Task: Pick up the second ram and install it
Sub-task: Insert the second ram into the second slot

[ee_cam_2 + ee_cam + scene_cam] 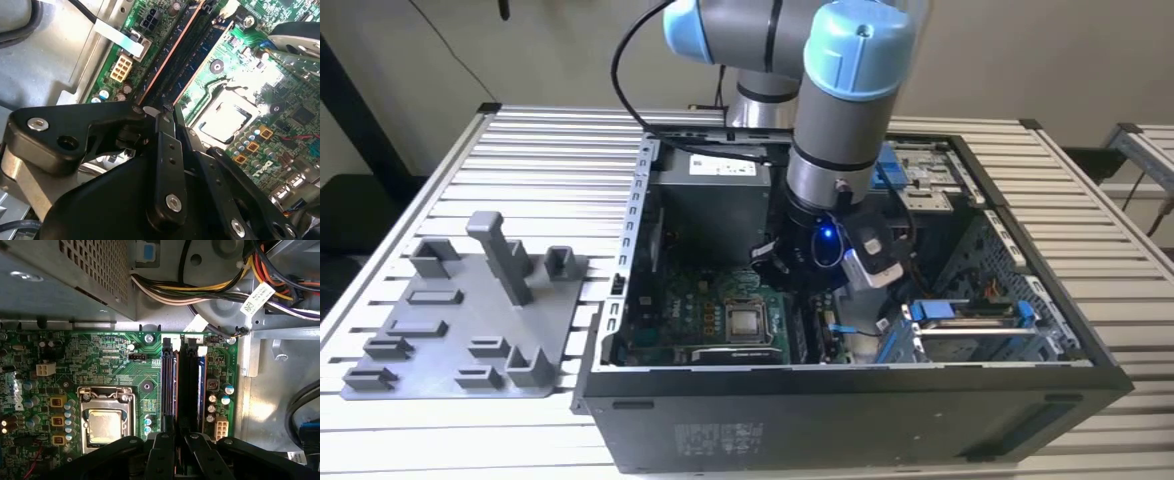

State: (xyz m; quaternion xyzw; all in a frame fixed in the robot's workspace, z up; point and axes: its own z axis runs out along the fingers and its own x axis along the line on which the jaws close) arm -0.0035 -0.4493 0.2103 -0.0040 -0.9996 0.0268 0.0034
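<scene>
Down low inside the computer case (854, 420) with the gripper (179, 439), right over the memory slots. Cannot tell whether clamped or loose. Looks like the second ram (182, 390) standing on edge in a slot, running straight out from the tool, just beside the blue slot (201, 390). Seems to be the seating step. Calls for square, even pressure down the slot line. In the exterior view, processor socket (747, 322) at 7 o'clock of the tool. Farther off at 9 o'clock, well apart, the grey fixture plate (467, 320).
</scene>
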